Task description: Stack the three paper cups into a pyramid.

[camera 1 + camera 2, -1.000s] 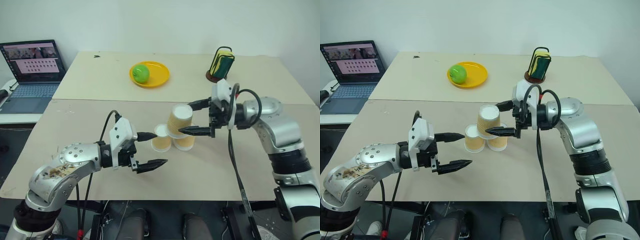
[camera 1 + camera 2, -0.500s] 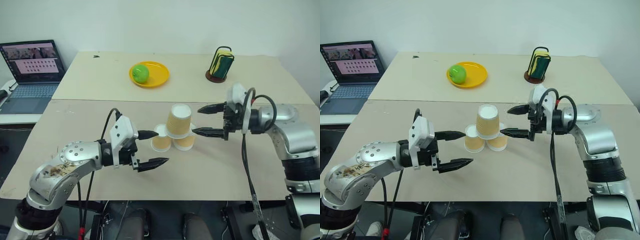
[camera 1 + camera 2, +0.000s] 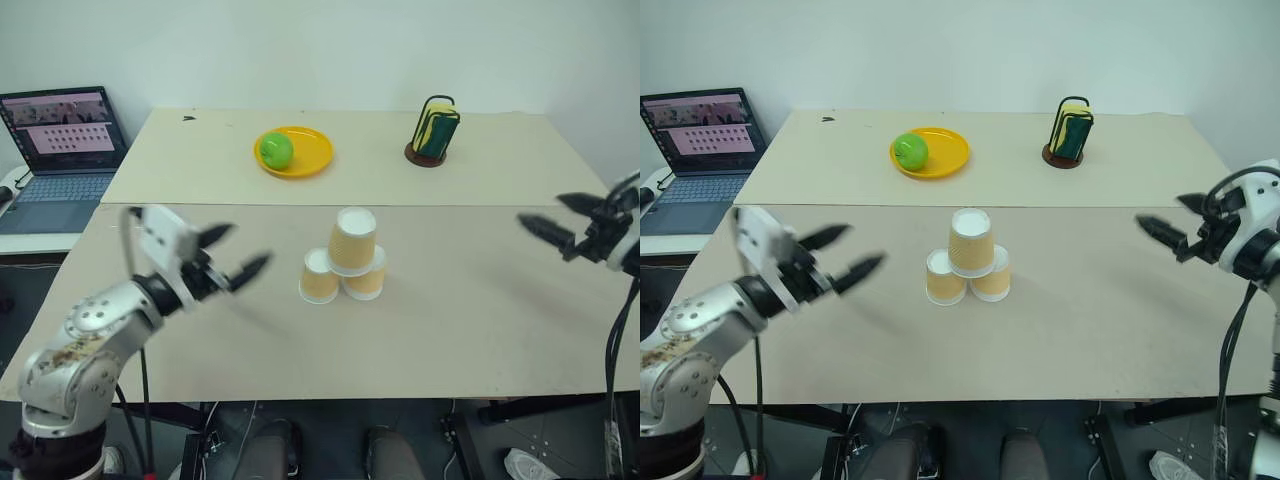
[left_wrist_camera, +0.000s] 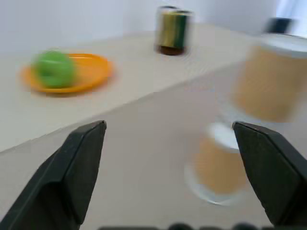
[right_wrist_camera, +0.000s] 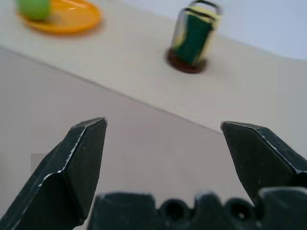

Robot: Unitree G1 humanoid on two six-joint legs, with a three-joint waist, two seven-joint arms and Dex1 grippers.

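Starting at your left, a laptop (image 3: 62, 150) sits on a side surface beyond the table (image 3: 480, 330) edge, and your left gripper (image 3: 232, 259) hangs above the near-left part of the table with its two black fingers spread and nothing between them, well apart from the cups. Farther back, one yellow plate (image 3: 300, 152) carries one green apple (image 3: 276, 150). In the middle of the table stands the pyramid (image 3: 345, 262): count the three paper cups, all upside down, two touching side by side on the table and one resting across their white bases. To the right and farther back is one wire holder (image 3: 433, 127) with yellow-and-green sponges on a dark base. At the far right your right gripper (image 3: 566, 221) is out near the table edge, likewise spread wide and empty. The stack looks finished, so the risk from here is mostly your own: the top cup rests only on two narrow bases, and a sweep of either arm back toward the middle, a cable dragging across the table, or a bump to the table could tip it off. Keep both arms out wide and low-speed if you move them.
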